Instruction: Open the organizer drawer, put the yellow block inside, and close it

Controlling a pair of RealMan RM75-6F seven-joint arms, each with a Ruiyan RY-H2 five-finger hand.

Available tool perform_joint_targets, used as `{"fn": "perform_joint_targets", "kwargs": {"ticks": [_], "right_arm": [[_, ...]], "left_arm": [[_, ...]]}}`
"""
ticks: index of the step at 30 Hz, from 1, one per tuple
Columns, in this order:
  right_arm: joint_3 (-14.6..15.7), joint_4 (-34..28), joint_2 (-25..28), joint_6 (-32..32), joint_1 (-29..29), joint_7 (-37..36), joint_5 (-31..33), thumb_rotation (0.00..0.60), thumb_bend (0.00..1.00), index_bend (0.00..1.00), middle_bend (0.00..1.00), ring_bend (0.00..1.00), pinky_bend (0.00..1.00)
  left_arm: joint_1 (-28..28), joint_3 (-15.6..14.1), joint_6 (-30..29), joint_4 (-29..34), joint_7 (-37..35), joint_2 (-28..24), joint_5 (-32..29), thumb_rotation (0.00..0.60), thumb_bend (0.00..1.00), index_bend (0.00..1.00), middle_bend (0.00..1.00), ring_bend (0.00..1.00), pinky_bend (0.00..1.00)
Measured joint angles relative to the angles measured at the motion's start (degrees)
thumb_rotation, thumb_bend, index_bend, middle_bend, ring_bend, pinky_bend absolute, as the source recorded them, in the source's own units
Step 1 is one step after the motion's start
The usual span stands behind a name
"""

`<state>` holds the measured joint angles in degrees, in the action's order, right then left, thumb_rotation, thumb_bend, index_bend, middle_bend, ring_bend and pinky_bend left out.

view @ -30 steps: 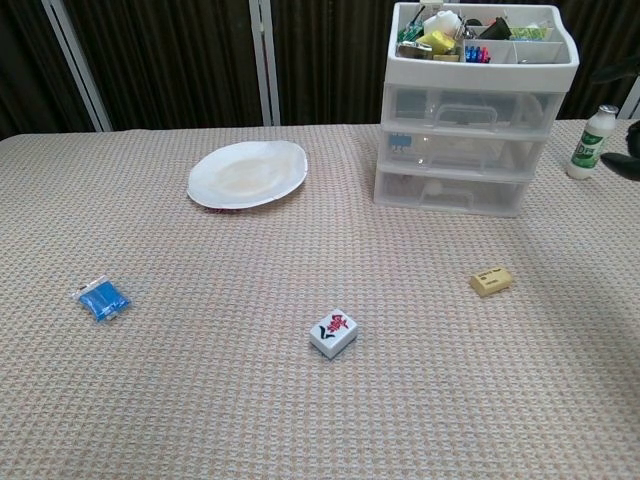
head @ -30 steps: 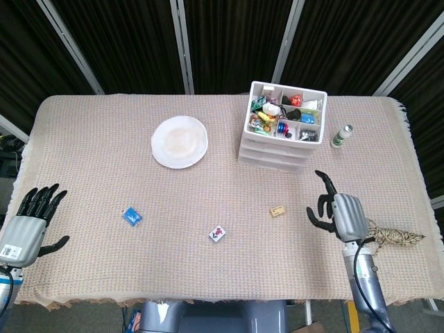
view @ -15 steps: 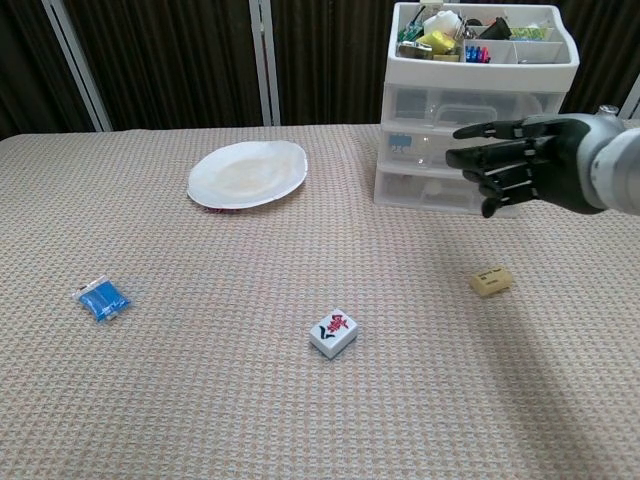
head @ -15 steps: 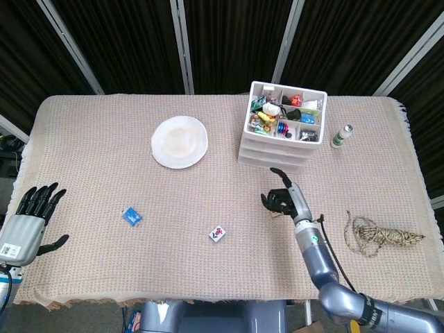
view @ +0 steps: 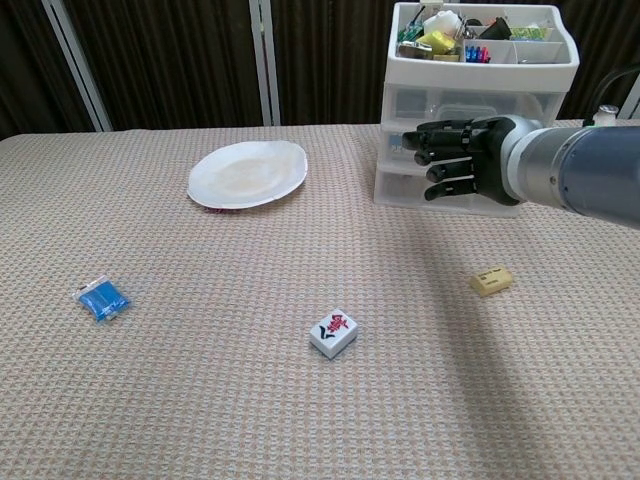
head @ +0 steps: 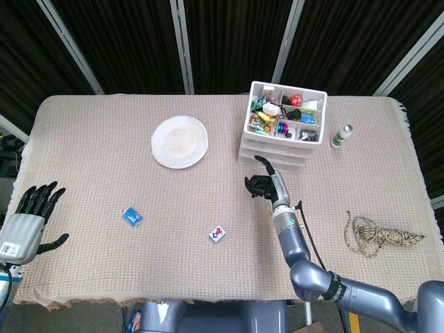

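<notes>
Before the organizer, right hand fingers curl loosely, empty; bottle label apparently unreadable.

Right hand raised in front of the white drawer organizer, fingers loosely curled, holding nothing, level with its middle and lower drawers. All drawers shut; top tray crammed with small items. Yellow block on the woven cloth, below the hand and apart from it. Mahjong tile nearer; blue packet far left; white plate behind.
</notes>
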<state>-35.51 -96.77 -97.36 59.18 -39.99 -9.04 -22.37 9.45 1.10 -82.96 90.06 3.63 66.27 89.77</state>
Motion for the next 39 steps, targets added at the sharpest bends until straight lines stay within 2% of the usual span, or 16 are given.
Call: {"fn": "perform_joint_targets", "kwargs": {"ticks": [15,30,39], "right_arm": [[-3.0,6.7,-2.8,1.9,-1.8,-1.9,0.9,0.6,0.37,0.14,0.77,0.78,0.65],[-3.4,6.7,-3.4,3.9,-0.4,-2.6,1.7,0.6,0.37,0.15,0.77,0.78,0.65],[-5.2,6.9,-3.5,1.5,-0.5,-3.8,2.5,0.6,0.39,0.19,0.77,0.78,0.65]], "left_arm": [[0.1,0.0,0.5,0.5,0.1,-0.1,-0.7,0.6,0.21,0.07,0.0,0.0,0.0],[0.1,-0.1,0.7,0.9,0.1,-0.2,-0.8,0.6,0.21,0.07,0.0,0.0,0.0],[0.2,-0.2,0.8,0.8,0.0,-0.2,-0.6,0.6,0.21,0.07,0.0,0.0,0.0]]}}
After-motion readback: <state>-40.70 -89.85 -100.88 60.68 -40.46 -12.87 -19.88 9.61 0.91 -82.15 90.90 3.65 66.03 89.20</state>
